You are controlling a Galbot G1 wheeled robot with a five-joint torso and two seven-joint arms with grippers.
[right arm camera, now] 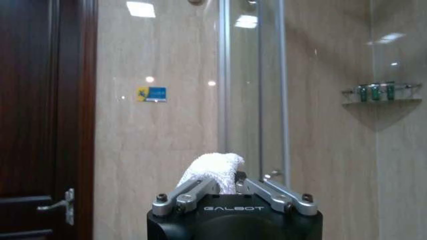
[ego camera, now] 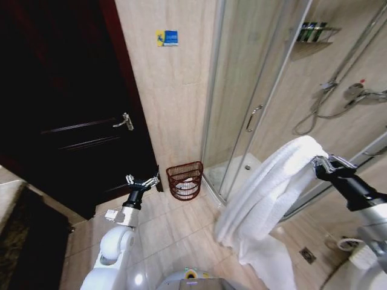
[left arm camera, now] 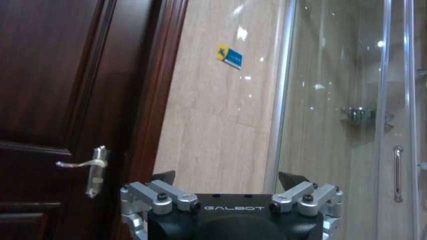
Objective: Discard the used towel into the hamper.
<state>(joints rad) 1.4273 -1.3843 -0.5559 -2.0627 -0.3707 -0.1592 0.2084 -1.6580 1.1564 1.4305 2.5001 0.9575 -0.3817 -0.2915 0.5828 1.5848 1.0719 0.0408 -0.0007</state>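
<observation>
- Our right gripper (ego camera: 322, 162), raised at our right, pinches the white towel (ego camera: 266, 193), which drapes down to the floor.
- The hamper (ego camera: 185, 180) stands against the wall, well apart.
- Our left gripper (ego camera: 144, 182) hangs open and empty near it.
- We judge the trailing end could snag or miss the rim.

hamper (ego camera: 185, 180) contents unclear, towel (ego camera: 266, 199) hiding floor, shelf bottles (ego camera: 312, 31) tiny
</observation>
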